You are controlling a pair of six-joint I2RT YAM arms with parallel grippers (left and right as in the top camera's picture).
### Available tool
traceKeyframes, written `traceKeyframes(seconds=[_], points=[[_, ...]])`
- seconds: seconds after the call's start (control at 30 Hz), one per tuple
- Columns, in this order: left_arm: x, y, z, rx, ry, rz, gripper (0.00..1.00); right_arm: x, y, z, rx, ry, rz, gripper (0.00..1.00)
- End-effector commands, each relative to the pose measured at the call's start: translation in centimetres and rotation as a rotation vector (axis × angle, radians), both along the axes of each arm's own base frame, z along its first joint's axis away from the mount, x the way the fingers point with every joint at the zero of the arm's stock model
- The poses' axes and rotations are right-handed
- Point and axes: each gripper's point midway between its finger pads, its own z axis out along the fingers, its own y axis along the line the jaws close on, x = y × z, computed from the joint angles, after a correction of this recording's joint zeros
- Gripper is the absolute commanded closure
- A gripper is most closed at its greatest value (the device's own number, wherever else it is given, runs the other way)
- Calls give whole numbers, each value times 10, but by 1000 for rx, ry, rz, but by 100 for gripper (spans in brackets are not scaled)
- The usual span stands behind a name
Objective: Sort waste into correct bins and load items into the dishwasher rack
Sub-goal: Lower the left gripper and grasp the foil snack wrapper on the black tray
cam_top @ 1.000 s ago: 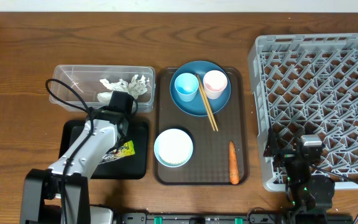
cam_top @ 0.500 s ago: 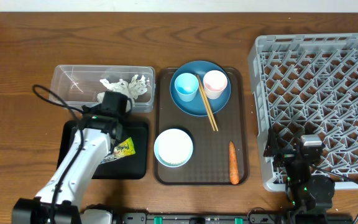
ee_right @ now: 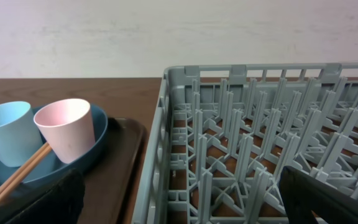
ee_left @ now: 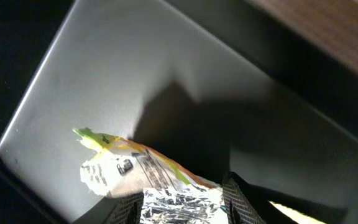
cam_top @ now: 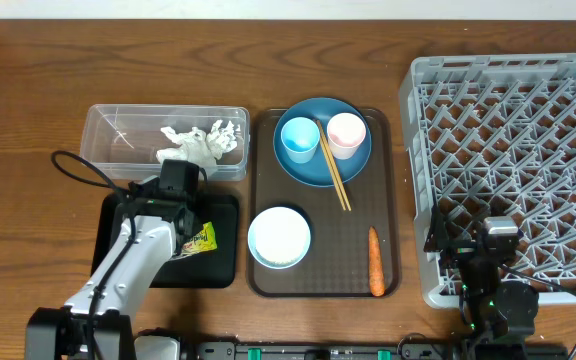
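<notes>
Nearest, lower left of the overhead view: left gripper (ee_left: 182,200) down over the black tray (cam_top: 223,262), foil wrapper (ee_left: 135,171) lying there between the fingers, jaws apart but impossible to tell whether pinching or let go; lower right, right gripper (ee_right: 182,199) spread wide on nothing. Seemingly sorted already: wrapper in the tray, napkins (cam_top: 200,142) in the clear tub (cam_top: 118,135) behind. Left to do, centre to upper centre on the brown tray (cam_top: 358,215): bowl (cam_top: 279,237), carrot (cam_top: 375,262), plate (cam_top: 313,168) carrying light-blue cup (cam_top: 299,139), pink cup (cam_top: 345,133) and chopsticks (cam_top: 334,178), none yet in the rack (cam_top: 528,130) at right.
</notes>
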Motion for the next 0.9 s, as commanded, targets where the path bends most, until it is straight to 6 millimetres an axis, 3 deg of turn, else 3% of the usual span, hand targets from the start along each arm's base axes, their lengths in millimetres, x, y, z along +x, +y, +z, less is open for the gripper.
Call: traceKeyframes(seconds=[0.0, 0.03, 0.1, 0.53, 0.57, 0.8, 0.83, 0.87], points=[[-3, 4, -3, 15, 8, 8, 61, 0, 0, -2, -5, 5, 0, 1], [-3, 4, -3, 15, 8, 8, 69, 0, 0, -2, -5, 5, 0, 1], [-3, 4, -3, 14, 9, 8, 77, 0, 0, -2, -5, 5, 0, 1], [-6, 3, -9, 12, 28, 8, 81, 0, 0, -2, -5, 5, 0, 1], [-6, 3, -10, 12, 30, 8, 86, 0, 0, -2, -5, 5, 0, 1], [3, 0, -3, 2, -1, -24, 87, 0, 0, -2, -5, 5, 0, 1], [4, -2, -3, -11, -6, -24, 94, 0, 0, -2, -5, 5, 0, 1], [5, -3, -3, -20, -10, -27, 94, 0, 0, -2, -5, 5, 0, 1]])
